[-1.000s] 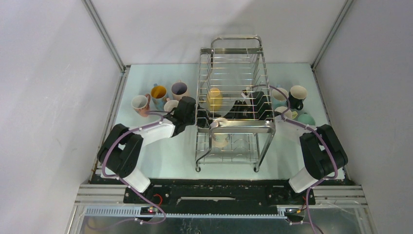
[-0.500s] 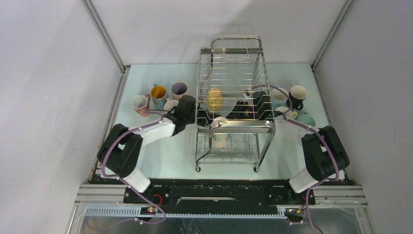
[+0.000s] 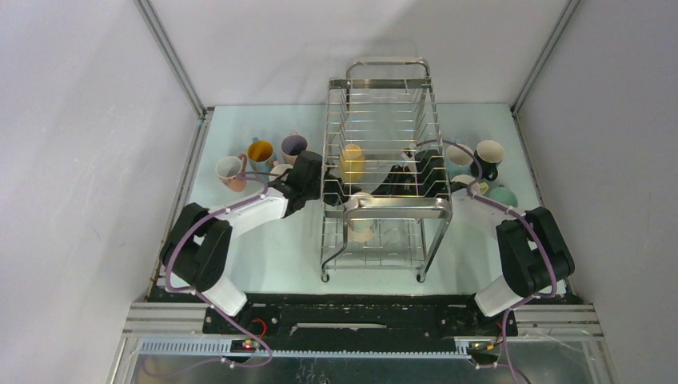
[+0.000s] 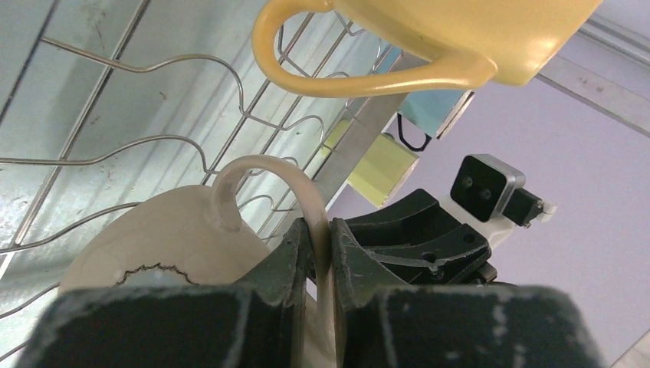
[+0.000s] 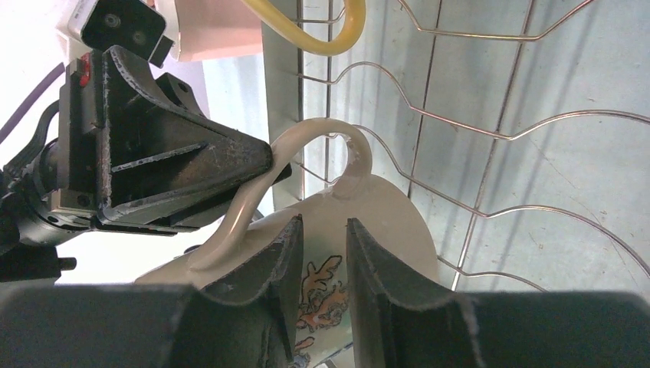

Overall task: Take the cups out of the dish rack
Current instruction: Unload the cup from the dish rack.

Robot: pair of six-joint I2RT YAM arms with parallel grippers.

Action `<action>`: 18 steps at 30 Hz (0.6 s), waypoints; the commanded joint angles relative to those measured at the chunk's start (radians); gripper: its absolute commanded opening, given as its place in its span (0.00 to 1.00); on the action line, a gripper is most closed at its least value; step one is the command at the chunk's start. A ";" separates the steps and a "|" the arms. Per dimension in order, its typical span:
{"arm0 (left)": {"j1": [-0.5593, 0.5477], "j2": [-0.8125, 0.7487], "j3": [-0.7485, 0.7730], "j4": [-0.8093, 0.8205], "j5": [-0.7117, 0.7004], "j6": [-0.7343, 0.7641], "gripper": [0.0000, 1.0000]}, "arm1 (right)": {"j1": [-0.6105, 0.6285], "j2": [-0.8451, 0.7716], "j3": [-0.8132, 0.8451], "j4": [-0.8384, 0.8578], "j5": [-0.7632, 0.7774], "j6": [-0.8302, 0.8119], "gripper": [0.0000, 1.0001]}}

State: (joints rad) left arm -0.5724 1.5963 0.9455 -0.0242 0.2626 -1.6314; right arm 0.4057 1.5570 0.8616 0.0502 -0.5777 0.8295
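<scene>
The chrome dish rack stands mid-table. A cream cup with an orange print lies on its wires, seen from above as the cream cup. My left gripper reaches in from the left and is shut on that cup's thin handle. From the right, my right gripper hangs close over the same cup, jaws apart, the printed wall showing in the gap. A yellow cup sits further back in the rack; its handle arches above my left fingers.
Left of the rack stand a pink cup, an orange-lined cup, a purple-lined one and a white one. To the right are light blue, black and pale green cups. Rack wires surround both grippers.
My left gripper has closed on the cream cup's handle and edged slightly further into the rack. The right gripper keeps the same gap; its arm has barely shifted.
</scene>
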 commanded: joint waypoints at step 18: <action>-0.006 0.039 0.149 -0.058 0.041 0.209 0.00 | -0.047 -0.103 -0.036 0.061 -0.045 0.036 0.40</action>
State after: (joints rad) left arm -0.5739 1.6180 1.0203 -0.0967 0.2787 -1.4830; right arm 0.3656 1.4986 0.8482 0.0505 -0.6025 0.8391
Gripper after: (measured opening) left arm 0.147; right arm 0.394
